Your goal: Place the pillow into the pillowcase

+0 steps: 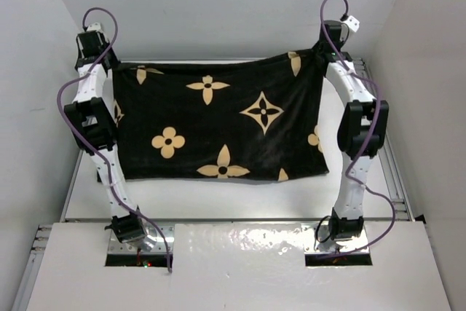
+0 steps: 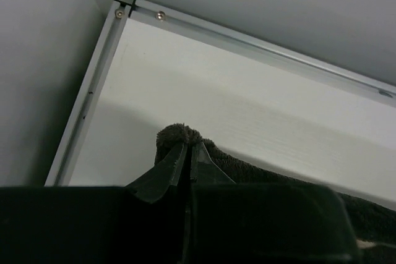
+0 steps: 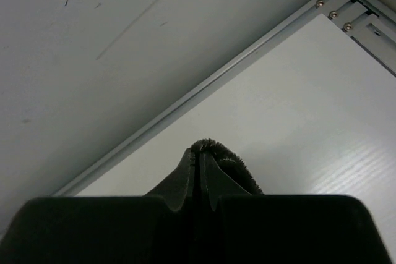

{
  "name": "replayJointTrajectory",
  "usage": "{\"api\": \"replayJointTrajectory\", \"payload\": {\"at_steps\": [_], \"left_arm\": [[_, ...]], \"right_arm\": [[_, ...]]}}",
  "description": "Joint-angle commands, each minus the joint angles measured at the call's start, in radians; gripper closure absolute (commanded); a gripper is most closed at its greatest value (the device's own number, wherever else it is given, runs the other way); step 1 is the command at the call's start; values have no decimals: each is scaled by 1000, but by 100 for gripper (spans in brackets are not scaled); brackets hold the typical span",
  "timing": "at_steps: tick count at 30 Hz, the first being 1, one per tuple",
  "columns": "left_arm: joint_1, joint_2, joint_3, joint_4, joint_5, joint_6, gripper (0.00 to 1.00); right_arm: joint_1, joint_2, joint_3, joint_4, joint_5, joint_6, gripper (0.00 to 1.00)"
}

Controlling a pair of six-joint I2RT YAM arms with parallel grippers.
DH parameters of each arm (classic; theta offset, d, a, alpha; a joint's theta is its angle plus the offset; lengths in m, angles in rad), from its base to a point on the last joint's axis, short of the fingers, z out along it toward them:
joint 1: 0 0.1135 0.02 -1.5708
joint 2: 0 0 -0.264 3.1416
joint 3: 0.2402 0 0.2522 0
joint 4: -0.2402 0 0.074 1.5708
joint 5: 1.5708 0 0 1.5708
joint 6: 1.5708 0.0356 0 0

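Note:
The black pillowcase [image 1: 218, 121] with tan flowers and star motifs hangs spread out like a sheet between my two arms, above the table. My left gripper [image 1: 111, 65] is shut on its upper left corner, and my right gripper [image 1: 321, 53] is shut on its upper right corner. In the left wrist view my left gripper [image 2: 187, 145] pinches a tuft of black plush [image 2: 260, 168]. In the right wrist view my right gripper [image 3: 198, 153] pinches black plush [image 3: 238, 168] too. No cream-yellow pillow shows in any view.
The white table [image 1: 240, 198] lies under the hanging cloth, framed by aluminium rails [image 1: 397, 172]. White walls [image 1: 218, 5] close the back and both sides. A white board [image 1: 240, 267] covers the near edge between the arm bases.

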Motion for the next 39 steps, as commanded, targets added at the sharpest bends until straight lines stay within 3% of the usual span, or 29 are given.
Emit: {"api": "replayJointTrajectory", "payload": {"at_steps": [1, 2, 3, 4, 5, 6, 9, 10, 15, 18, 21, 24, 26, 30, 39], "left_arm": [[20, 69, 84, 117, -140, -10, 100], [15, 82, 96, 123, -159, -8, 100], [13, 94, 99, 129, -169, -2, 93], [10, 112, 104, 137, -184, 11, 70], [7, 122, 115, 141, -190, 21, 57], [7, 143, 125, 141, -201, 28, 36], [10, 168, 187, 103, -244, 38, 7], [15, 165, 191, 86, -241, 38, 1], [59, 64, 156, 31, -207, 74, 0], [87, -45, 73, -67, -131, 120, 0], [113, -200, -100, -160, -7, 194, 0], [170, -372, -397, -202, 131, 264, 0], [182, -459, -473, -246, 156, 306, 0], [210, -571, -592, -410, 161, 402, 0], [225, -939, -799, -483, 138, 495, 0]], "right_arm": [[-21, 73, 125, 66, 109, 2, 100], [-24, 101, 129, 87, 71, -27, 80], [-24, 113, 126, 119, 40, -46, 57], [-24, 126, 129, 165, 11, -60, 34], [-24, 144, 150, 159, -13, -66, 17], [-24, 193, 221, 138, -42, -70, 2], [-74, 238, 328, -18, -67, -60, 1], [-81, 212, 311, -40, -95, -61, 1], [-104, -6, 16, -21, -190, -158, 1], [-104, -152, -146, -174, -236, -207, 1], [-102, -345, -434, -209, -271, -195, 1], [-88, -552, -760, -132, -302, -143, 1], [-71, -676, -912, -135, -310, -112, 1], [-44, -836, -1014, -212, -313, -95, 1], [-38, -1139, -990, -497, -259, -84, 1]]}}
